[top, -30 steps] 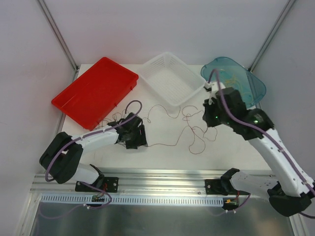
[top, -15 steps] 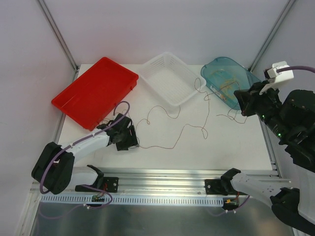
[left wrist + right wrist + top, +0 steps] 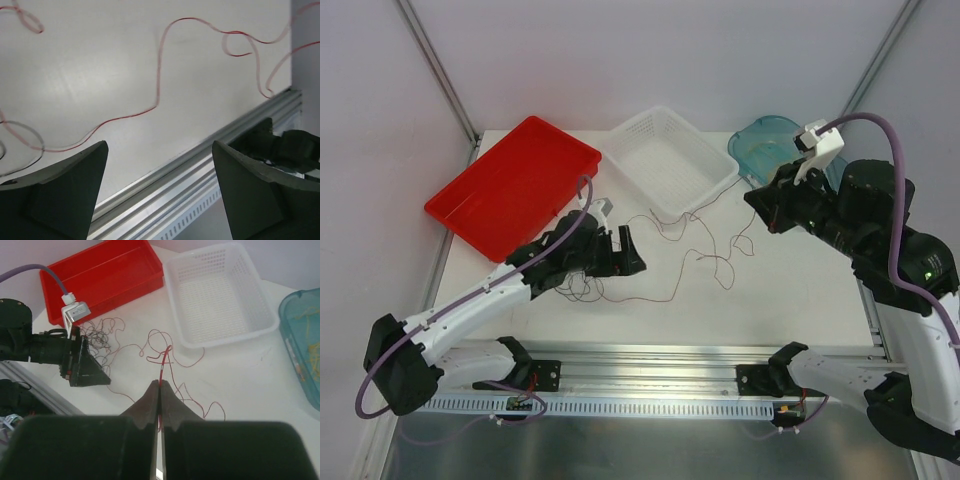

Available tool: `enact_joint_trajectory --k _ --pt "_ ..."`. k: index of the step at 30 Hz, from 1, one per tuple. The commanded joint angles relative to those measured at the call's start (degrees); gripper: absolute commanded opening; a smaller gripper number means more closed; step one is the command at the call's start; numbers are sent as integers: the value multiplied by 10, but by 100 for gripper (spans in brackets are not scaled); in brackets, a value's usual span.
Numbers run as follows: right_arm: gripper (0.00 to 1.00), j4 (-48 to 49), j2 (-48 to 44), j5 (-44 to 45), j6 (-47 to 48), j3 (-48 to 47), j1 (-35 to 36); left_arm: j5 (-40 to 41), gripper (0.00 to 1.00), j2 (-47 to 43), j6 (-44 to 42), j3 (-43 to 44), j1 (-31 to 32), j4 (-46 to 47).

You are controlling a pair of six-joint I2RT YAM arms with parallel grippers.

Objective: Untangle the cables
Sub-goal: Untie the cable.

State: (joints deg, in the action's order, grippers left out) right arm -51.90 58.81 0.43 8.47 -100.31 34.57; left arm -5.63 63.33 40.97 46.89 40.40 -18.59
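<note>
Red tray (image 3: pixel 510 185), white basket (image 3: pixel 670 160), teal tub (image 3: pixel 757 148) on white table (image 3: pixel 800 290)

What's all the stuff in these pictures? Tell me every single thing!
Flat plastic tray: one, red, far left of the table.
Perforated plastic basket: one, white, far middle.
See-through plastic bin: one, teal, far right, with yellow-orange strands inside.
Thin tangled cables: too knotted to count, red and dark, on the table between the arms.
Table: one, white.
Metal rail: one, silver, near edge.
Left gripper: one, dark, open above the table, holding nothing.
Right gripper: one, dark, shut, pinching a red cable.
</note>
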Motion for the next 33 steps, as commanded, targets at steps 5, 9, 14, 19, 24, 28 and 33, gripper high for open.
enact_joint_trajectory --k 5,9,14,19,24,28,33 --pt "1 79 -12 -96 -56 21 -2 12 91 27 14 36 89 203" --pt "1 108 -19 -118 -80 40 -1 51 91 62 31 39 125 281" --pt "1 147 -32 -126 -125 76 4 117 92 87 59 24 156 398" --pt "1 162 -32 -127 -145 105 16 182 92 95 62 18 168 428" --pt "1 161 -35 -124 -149 123 28 225 92 79 49 -5 167 427" --pt "1 183 -44 -116 -166 144 38 240 92 73 63 -21 167 434" --pt "1 223 -41 -104 -192 173 64 266 92 79 82 -26 167 443"
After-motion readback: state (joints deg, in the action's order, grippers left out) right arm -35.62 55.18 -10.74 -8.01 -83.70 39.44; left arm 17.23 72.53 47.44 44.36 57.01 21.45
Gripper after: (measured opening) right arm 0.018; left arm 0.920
